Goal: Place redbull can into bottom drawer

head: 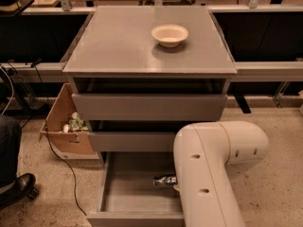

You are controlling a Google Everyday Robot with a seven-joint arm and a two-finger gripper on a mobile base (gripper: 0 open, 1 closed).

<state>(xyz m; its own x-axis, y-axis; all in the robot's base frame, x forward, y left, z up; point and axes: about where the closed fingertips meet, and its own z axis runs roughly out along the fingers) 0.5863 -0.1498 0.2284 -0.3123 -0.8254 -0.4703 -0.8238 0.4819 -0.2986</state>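
Dim warm light, gripper (175,186) seemingly shadowed in bottom drawer (130,195)

Three drawers (149,107), one bowl (169,34), one redbull can (164,180), one box (66,126); jaws over bottom drawer (132,188).

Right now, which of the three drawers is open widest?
The bottom drawer: its grey interior shows, the upper two barely open. The gripper, with the redbull can, is over it.

The arm (208,174) is a thick, smooth, cream-white tube with a rounded elbow; small dark round holes dot its shell; a thin seam rings the joint; the gripper (174,185) sits mostly hidden behind it, over the drawer (128,193).
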